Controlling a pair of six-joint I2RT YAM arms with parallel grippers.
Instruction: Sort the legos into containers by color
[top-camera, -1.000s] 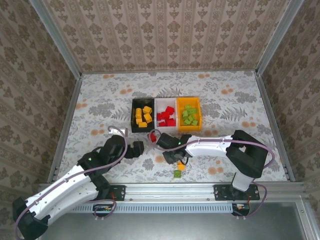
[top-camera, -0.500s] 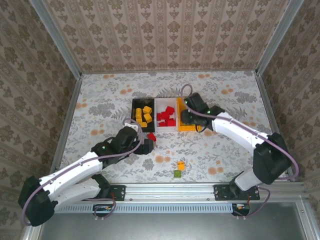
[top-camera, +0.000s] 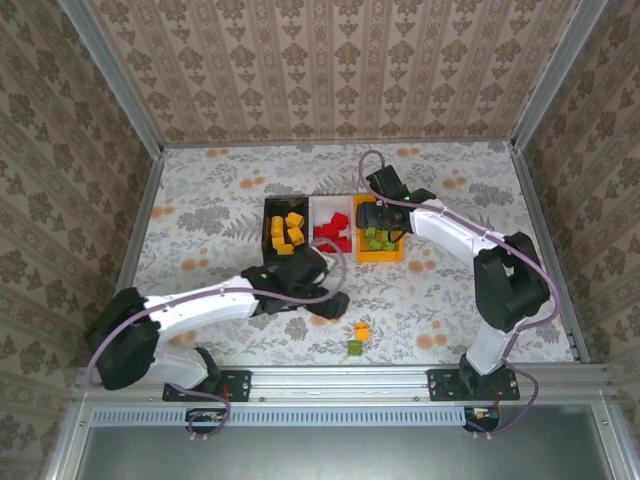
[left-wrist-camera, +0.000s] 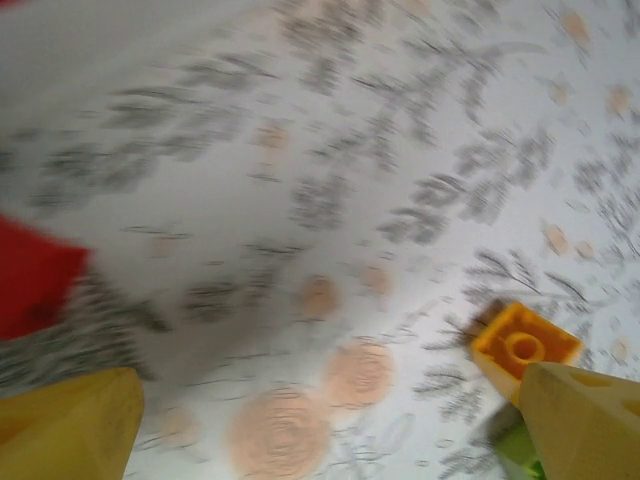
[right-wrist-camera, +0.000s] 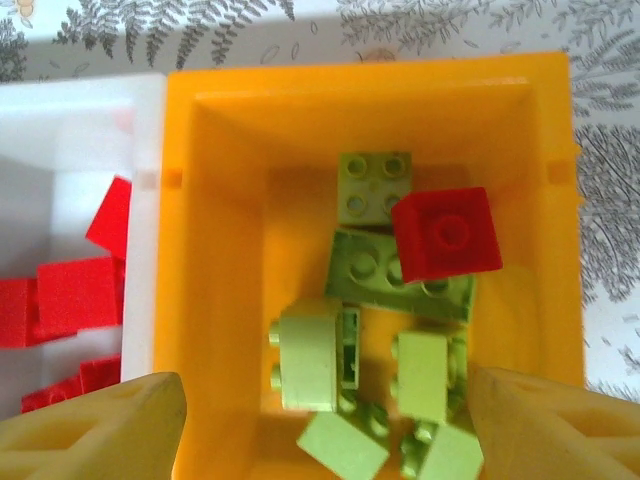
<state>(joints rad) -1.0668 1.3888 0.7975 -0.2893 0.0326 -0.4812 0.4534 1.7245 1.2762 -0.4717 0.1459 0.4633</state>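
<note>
Your right gripper (right-wrist-camera: 325, 385) hangs over the orange bin (right-wrist-camera: 185, 250), fingers spread wide, empty. Inside, a red brick (right-wrist-camera: 445, 232) lies on green bricks (right-wrist-camera: 310, 360) near the right wall. Your left gripper (left-wrist-camera: 328, 378), likewise wide and empty, faces bare table (left-wrist-camera: 250, 130); an orange brick (left-wrist-camera: 522, 345) sits lower right.

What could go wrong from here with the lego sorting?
1. A red brick lies among the green bricks in the orange bin, under the open right gripper. If it remains there, the sort is wrong.
2. The open left gripper is close to the loose orange brick, with a green brick right beside it. The wrist view is blurred, so a hasty grasp may knock one away.
</note>
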